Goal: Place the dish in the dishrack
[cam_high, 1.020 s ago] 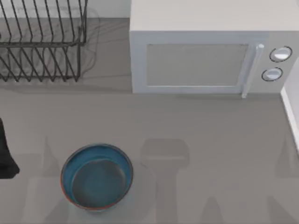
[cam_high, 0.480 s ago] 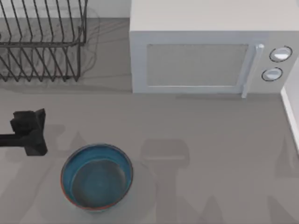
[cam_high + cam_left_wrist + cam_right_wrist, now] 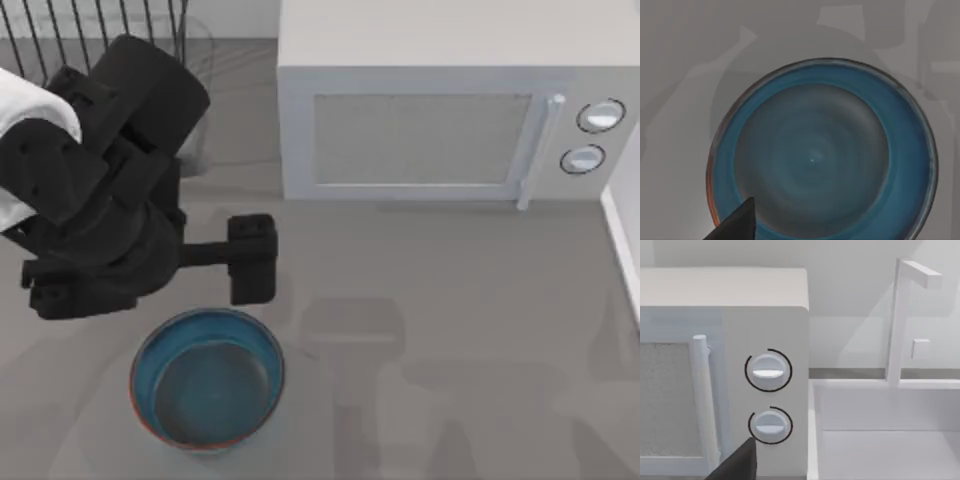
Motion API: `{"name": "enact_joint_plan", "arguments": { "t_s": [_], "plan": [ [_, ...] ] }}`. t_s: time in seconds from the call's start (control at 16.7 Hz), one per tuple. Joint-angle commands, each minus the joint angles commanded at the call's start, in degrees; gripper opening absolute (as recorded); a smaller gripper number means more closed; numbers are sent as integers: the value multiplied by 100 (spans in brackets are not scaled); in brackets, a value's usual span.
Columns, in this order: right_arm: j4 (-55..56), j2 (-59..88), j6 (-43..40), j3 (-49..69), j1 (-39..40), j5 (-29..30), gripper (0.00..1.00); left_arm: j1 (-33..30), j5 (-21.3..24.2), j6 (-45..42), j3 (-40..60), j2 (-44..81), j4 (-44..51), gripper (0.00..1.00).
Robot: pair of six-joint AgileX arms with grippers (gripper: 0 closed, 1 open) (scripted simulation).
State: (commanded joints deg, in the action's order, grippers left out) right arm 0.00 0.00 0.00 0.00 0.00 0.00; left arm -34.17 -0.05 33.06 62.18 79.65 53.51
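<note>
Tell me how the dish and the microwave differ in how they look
The dish is round and blue with a reddish rim; the microwave is a white box. The dish is far smaller than the microwave. The dish lies open-topped at the table's near left; the microwave stands at the back with its door shut. Both rest on the table.

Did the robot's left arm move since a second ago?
Yes. The left pincer has swung in from the table's left edge toward the microwave, and now sits just above the bowl.
</note>
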Motion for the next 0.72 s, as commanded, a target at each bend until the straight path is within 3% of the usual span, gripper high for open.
{"name": "enact_joint_plan", "arguments": {
  "t_s": [0.36,0.72],
  "plan": [
    [0,0,0,0,0,0,100,-928,10,908,1782,2074,1367,100],
    [0,0,0,0,0,0,100,-1106,9,1080,2144,2434,1610,100]
  ]
}}
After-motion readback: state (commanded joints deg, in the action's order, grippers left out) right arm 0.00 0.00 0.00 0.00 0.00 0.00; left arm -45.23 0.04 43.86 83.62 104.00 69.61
